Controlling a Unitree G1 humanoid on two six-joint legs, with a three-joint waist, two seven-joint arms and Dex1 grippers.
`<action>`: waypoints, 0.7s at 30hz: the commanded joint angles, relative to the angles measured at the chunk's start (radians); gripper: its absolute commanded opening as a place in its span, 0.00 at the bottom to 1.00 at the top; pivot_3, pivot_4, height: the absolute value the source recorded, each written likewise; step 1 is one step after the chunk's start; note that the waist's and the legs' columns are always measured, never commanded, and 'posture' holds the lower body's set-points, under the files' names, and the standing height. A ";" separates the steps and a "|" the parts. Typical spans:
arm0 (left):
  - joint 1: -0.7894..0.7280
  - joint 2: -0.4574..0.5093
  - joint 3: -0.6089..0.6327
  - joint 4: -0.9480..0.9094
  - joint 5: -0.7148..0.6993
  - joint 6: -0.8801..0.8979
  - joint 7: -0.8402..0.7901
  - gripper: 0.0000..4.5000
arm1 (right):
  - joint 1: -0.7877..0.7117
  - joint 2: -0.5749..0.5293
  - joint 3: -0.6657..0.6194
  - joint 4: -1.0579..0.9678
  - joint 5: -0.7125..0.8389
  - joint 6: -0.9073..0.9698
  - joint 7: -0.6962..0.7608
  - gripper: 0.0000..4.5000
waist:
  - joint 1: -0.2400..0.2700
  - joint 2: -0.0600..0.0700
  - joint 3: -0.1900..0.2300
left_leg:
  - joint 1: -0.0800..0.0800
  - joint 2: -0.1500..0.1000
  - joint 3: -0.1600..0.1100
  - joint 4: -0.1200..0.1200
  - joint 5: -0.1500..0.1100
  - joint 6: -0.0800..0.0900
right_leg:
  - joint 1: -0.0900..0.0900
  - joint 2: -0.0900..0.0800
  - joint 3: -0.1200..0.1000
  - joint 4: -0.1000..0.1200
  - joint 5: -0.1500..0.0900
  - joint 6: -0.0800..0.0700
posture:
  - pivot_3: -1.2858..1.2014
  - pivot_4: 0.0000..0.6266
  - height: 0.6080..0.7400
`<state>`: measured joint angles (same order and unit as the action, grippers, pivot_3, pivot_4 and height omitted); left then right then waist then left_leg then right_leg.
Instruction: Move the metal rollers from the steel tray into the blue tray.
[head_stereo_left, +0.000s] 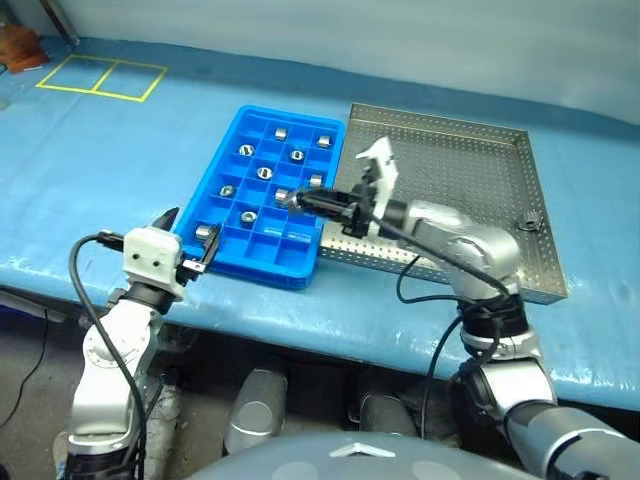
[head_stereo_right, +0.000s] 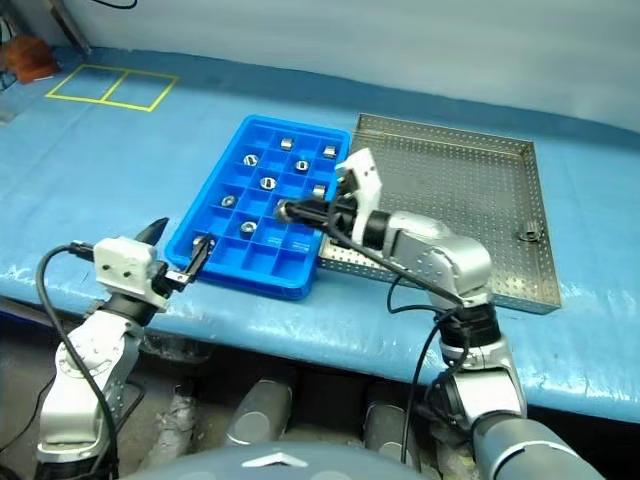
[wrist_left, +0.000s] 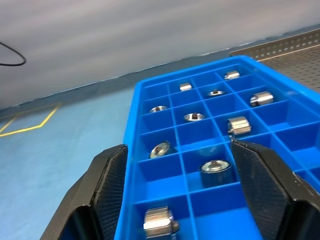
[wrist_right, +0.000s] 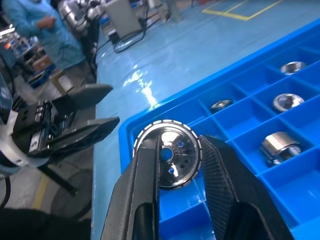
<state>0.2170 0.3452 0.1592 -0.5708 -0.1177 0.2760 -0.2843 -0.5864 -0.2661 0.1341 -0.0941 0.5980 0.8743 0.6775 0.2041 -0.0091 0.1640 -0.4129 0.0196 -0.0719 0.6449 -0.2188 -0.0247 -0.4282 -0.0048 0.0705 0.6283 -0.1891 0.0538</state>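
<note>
From the head views, the robot is in the middle of carrying one piece across: the right gripper (head_stereo_left: 290, 199) reaches sideways over the blue tray (head_stereo_left: 300, 270) with a small shiny roller (head_stereo_left: 283, 197) pinched at its tip. The steel tray (head_stereo_left: 470, 170) sits just beside the blue tray, touching its edge, and looks almost bare — only one small piece (head_stereo_left: 526, 226) lies near its far right rim, and I cannot tell for sure what it is. Several metal rollers (head_stereo_left: 264, 173) already sit in their own little squares of the blue tray. The left gripper (head_stereo_left: 190, 240) waits at the near left corner of the blue tray, its fingers apart, holding nothing. In the left wrist view, its two black fingers (wrist_left: 107, 185) stand wide on either side of the blue tray's corner, with rollers in the squares ahead. In the right wrist view, the right fingers (wrist_right: 220, 185) are squeezed tight on the round roller (wrist_right: 167, 152), which hangs above an empty square near the tray's edge. I think the next move is to lower it into a free square and let go gently — not onto a divider wall.
</note>
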 joint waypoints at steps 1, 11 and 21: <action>0.028 0.008 0.027 -0.066 0.010 -0.012 0.006 0.79 | -0.055 -0.004 0.066 0.049 -0.059 -0.047 0.048 0.19 | 0.018 0.000 0.000 | 0.000 0.000 0.000 0.000 0.000 0.000 | 0.000 0.000 0.000 0.000 0.000 0.000 | 0.74 0.24 1.00; 0.048 -0.005 0.004 -0.073 0.022 -0.009 0.016 0.79 | -0.064 -0.038 0.175 0.138 -0.211 -0.094 0.081 0.19 | 0.153 0.000 0.000 | -0.003 0.001 0.001 0.000 -0.003 -0.005 | -0.005 0.000 -0.001 0.000 -0.001 -0.001 | 0.74 0.24 1.00; -0.049 -0.033 -0.049 -0.037 0.012 -0.009 0.010 0.79 | 0.052 -0.104 0.014 0.000 -0.200 -0.136 0.046 0.77 | 0.252 0.000 0.000 | -0.008 0.002 0.005 0.001 -0.005 -0.008 | -0.016 0.000 -0.002 0.000 -0.001 -0.001 | 0.70 0.24 1.00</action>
<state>0.1940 0.3317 0.1303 -0.5929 -0.0916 0.2772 -0.2813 -0.5458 -0.3642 0.2478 -0.0093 0.3489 0.7717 0.7365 0.4561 -0.0095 0.1637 -0.4218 0.0217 -0.0669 0.6463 -0.2234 -0.0323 -0.4436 -0.0047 0.0680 0.6283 -0.1899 0.0532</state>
